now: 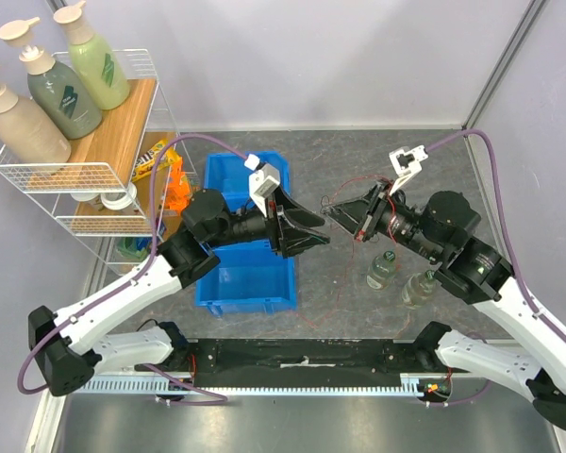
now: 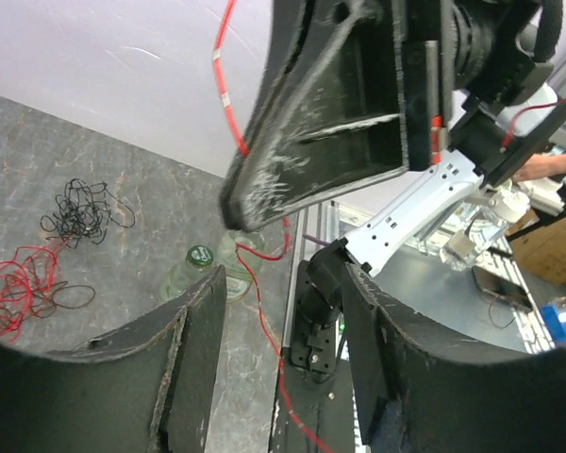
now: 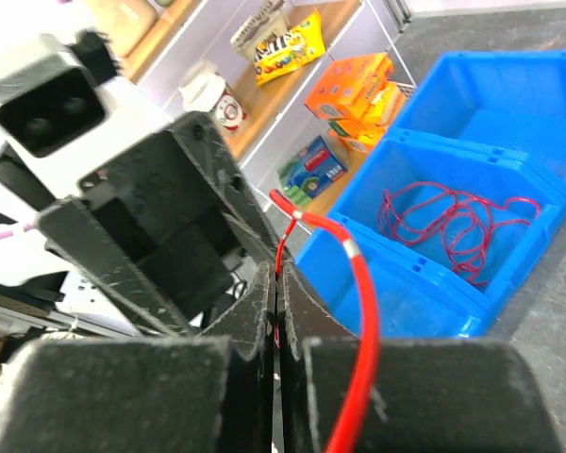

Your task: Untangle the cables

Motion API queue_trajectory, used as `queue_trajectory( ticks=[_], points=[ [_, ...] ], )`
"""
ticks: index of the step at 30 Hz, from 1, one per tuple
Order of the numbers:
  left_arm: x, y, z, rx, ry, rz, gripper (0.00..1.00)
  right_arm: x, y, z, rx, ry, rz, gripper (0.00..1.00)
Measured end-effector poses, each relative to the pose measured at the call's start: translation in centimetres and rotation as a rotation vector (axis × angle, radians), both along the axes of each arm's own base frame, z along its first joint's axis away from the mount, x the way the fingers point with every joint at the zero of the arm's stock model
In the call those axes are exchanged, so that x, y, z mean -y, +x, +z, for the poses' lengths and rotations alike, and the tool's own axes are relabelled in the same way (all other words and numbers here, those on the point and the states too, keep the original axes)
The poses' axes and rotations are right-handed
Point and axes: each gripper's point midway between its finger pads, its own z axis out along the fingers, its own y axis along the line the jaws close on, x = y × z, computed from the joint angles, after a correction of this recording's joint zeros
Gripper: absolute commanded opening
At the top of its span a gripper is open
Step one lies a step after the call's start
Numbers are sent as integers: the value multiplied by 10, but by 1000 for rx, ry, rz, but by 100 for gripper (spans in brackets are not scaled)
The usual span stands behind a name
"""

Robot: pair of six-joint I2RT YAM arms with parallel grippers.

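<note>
1. Two arms. The left gripper (image 1: 323, 229) has its jaws spread wide, with nothing between them. The right gripper (image 3: 275, 293) faces it tip to tip, just apart, its fingers pressed together on a red cable (image 3: 358, 311).
2. One wire rack (image 1: 75, 175) with wooden shelves stands at the table's far left.
3. Three blue bins (image 1: 250, 283) lie side by side under the left arm. One of them holds a red coil (image 3: 453, 222); I cannot tell which.
4. Three pump bottles stand on the rack's top shelf: one beige (image 1: 24, 118) and two green (image 1: 61, 90).
5. Two clear bottles (image 1: 382, 269) stand near each other under the right arm.
6. Snack packs sit on two lower shelves: a yellow bag (image 3: 288, 38) on one, and orange boxes and a blue-green pack on the one below.
7. Cables in four places: the pinched red cable, which hangs from the right gripper and trails down past the clear bottles to the near edge; the red coil in a bin; a black tangle (image 2: 80, 212) on the table; and red loops (image 2: 24, 283) beside that tangle, touching it. The number of separate wires cannot be told.
8. The table (image 1: 358, 160) is grey and mottled like stone.
9. Pale, plain walls (image 1: 311, 57) close it in at the back and on both sides.
</note>
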Motion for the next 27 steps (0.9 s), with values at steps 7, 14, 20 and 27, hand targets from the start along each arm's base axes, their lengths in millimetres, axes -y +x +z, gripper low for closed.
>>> queue_trajectory(
  ticks=[7, 14, 20, 27],
  points=[
    [11, 9, 0, -54, -52, 11, 59, 1, -1, 10, 1, 74, -8, 0],
    [17, 8, 10, -56, -103, -8, 2, -1, -1, 10, -13, 106, -6, 0],
    [19, 12, 5, -74, -90, 20, 2, 0, 1, 7, -15, 105, -20, 29],
    [-6, 34, -12, -61, 14, 230, 2, 42, 27, -33, 40, -155, -247, 77]
  ],
)
